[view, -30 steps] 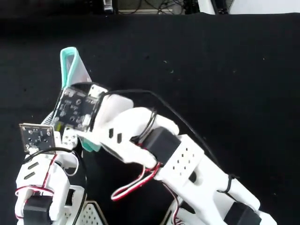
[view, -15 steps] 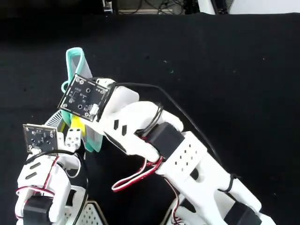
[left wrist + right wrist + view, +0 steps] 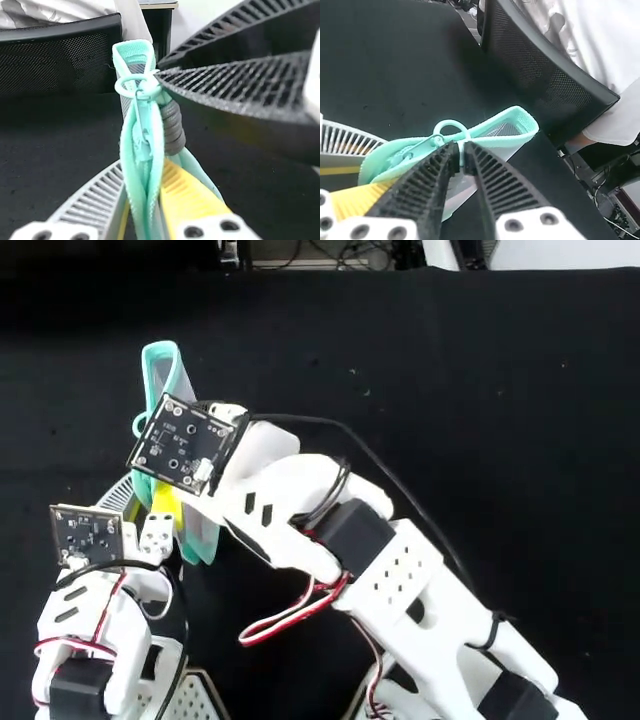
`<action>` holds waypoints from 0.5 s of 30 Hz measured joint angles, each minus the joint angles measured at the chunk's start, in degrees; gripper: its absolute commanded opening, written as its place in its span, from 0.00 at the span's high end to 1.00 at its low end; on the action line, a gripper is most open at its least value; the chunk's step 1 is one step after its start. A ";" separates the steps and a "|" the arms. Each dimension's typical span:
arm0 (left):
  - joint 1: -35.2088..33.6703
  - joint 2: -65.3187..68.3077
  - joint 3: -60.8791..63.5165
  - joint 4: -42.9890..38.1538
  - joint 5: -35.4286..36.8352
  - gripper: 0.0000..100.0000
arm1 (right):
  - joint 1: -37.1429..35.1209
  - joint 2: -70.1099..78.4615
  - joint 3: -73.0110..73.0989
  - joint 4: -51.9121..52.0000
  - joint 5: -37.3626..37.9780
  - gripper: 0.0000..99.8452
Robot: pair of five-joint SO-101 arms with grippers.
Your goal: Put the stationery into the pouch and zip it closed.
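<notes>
A mint and grey pouch is up in the air above the black table, held between both arms at the left. My left gripper is shut on its near end; the mint fabric is pinched between the white ribbed finger and the yellow pad. My right gripper is shut at the zip pull, just under the mint ring. Its black fingers meet at that ring. In the high view the right wrist's camera board covers the grip point.
Black cloth covers the table out to the right and far side. Cables lie past the far edge. A black mesh chair stands beyond the table.
Over the last second the right gripper closed at the zip pull and turned. The pouch now stands more upright. The left arm stayed put.
</notes>
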 measured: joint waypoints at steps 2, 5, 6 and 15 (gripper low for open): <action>0.00 0.00 0.00 0.00 -0.26 0.97 | 0.00 0.00 0.44 0.00 -0.18 0.84; 0.00 0.00 0.00 0.00 -1.32 0.97 | 0.00 0.00 0.44 0.00 -0.18 0.86; 0.00 0.00 0.00 0.00 -1.49 0.97 | 0.00 0.00 0.44 0.00 -0.18 0.86; 0.00 0.09 0.00 0.00 -1.49 0.97 | 0.18 3.43 0.00 -0.09 -0.18 0.86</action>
